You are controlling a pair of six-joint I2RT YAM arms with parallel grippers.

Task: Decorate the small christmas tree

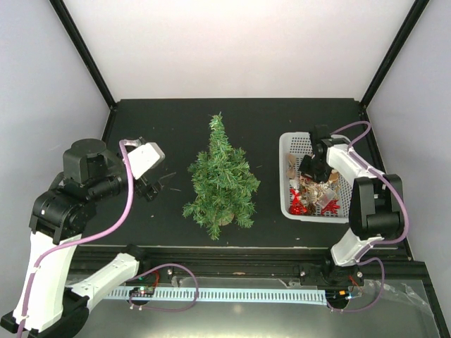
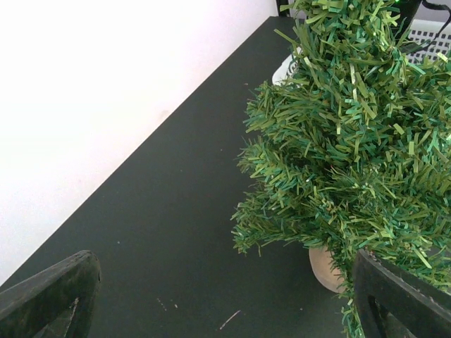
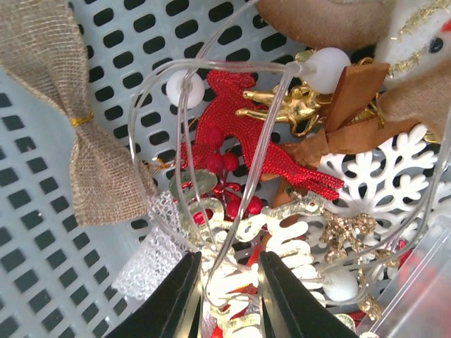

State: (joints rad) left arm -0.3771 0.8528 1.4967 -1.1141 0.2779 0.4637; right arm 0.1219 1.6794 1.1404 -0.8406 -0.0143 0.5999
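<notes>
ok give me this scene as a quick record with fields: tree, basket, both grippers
tree: small christmas tree, upright mid-way across the black table, no ornaments visible on it
basket: white basket, right of the tree, full of ornaments
contents seen: burlap bow, red glitter ornament, white snowflake, light string
left gripper: open, empty, left of the tree
right gripper: down in the basket, light string wire between its fingers, grip unclear

Table: bare at tree's 9 and 12 o'clock | 3 o'clock: basket wall | inside: ornaments packed, light string looped across
</notes>
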